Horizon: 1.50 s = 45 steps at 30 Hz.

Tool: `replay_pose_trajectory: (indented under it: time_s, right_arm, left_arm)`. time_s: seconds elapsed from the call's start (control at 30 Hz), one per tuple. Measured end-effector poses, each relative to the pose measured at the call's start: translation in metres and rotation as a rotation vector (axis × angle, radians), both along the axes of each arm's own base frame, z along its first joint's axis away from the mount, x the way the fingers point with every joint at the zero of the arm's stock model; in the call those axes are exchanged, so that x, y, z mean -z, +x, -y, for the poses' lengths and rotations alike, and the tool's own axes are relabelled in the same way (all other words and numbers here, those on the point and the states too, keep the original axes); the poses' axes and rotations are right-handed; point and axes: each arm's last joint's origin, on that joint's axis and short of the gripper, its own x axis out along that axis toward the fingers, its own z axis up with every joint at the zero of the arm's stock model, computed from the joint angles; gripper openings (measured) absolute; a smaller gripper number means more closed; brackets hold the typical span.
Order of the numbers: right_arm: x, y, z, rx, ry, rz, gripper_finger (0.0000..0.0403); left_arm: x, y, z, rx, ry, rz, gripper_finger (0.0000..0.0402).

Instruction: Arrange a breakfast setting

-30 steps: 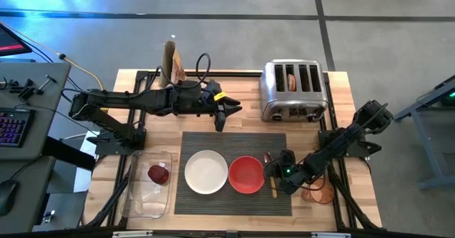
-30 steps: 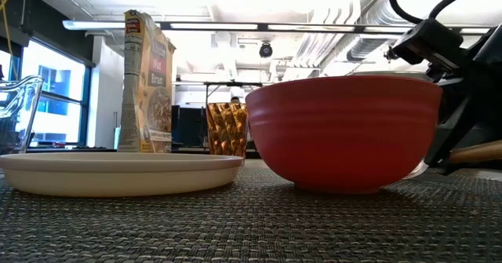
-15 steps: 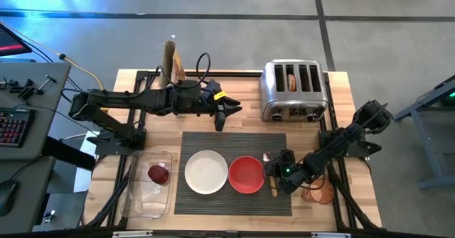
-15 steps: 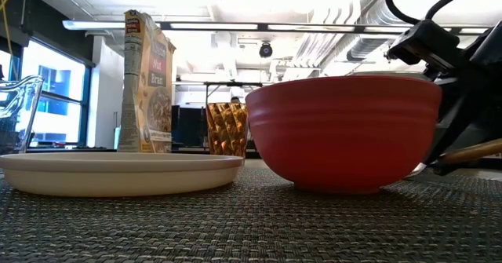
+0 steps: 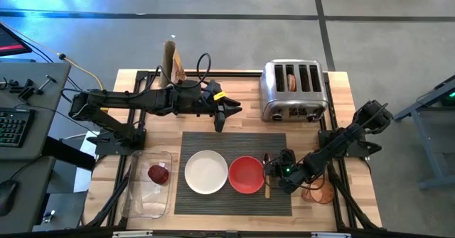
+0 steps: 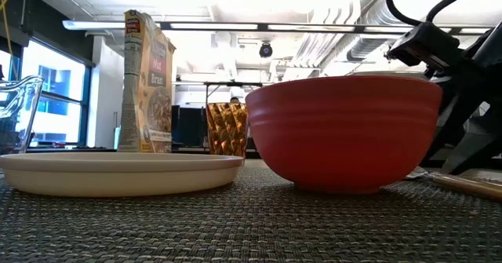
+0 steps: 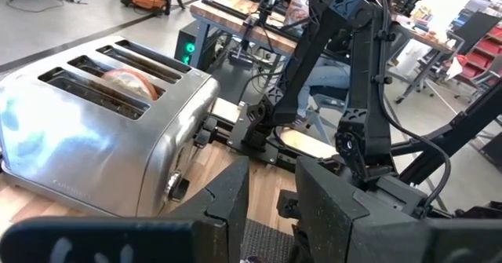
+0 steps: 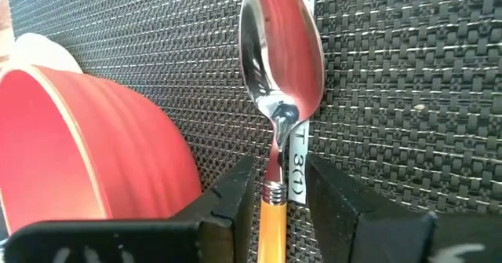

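The spoon (image 8: 276, 98) lies flat on the mat (image 5: 234, 142) just right of the red bowl (image 5: 246, 174), where a diner's hand would reach it. The right gripper (image 5: 274, 175) sits low over the wooden handle, its fingers (image 8: 235, 192) spread to either side and no longer pinching it. The plate (image 5: 206, 171) rests left of the bowl. The left gripper (image 5: 229, 114), fingers nearly together and empty, waits beyond the mat near the toaster (image 5: 294, 90), clear of the work.
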Motion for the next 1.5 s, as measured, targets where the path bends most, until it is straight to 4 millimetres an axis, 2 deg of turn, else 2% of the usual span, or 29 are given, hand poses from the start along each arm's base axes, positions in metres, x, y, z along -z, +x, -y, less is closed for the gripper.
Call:
replay_pose_trajectory:
  time_s: [0.33, 0.6, 0.77, 1.03, 1.23, 1.5]
  right_arm:
    - [-0.018, -0.008, 0.007, -0.006, -0.024, 0.009, 0.0094]
    - [-0.055, -0.027, 0.027, -0.031, -0.100, 0.042, 0.0094]
    - [-0.082, -0.037, 0.049, -0.045, -0.216, 0.123, 0.0094]
    - [-0.118, -0.055, 0.095, -0.023, -0.434, 0.187, 0.0094]
    - [-0.142, -0.071, 0.127, 0.020, -0.626, 0.225, 0.0094]
    - [-0.177, -0.086, 0.160, 0.054, -0.985, 0.219, 0.0094]
  left_arm:
    - [-0.002, -0.002, 0.000, 0.022, -0.004, 0.006, 0.0095]
    - [-0.021, -0.023, -0.005, 0.003, -0.001, 0.042, 0.0095]
    - [-0.031, -0.042, -0.008, -0.016, -0.001, 0.038, 0.0095]
    - [-0.033, -0.067, -0.008, -0.077, 0.006, -0.067, 0.0095]
    - [-0.029, -0.074, -0.008, -0.103, -0.013, -0.126, 0.0095]
    - [-0.021, -0.076, -0.007, -0.110, -0.040, -0.204, 0.0095]
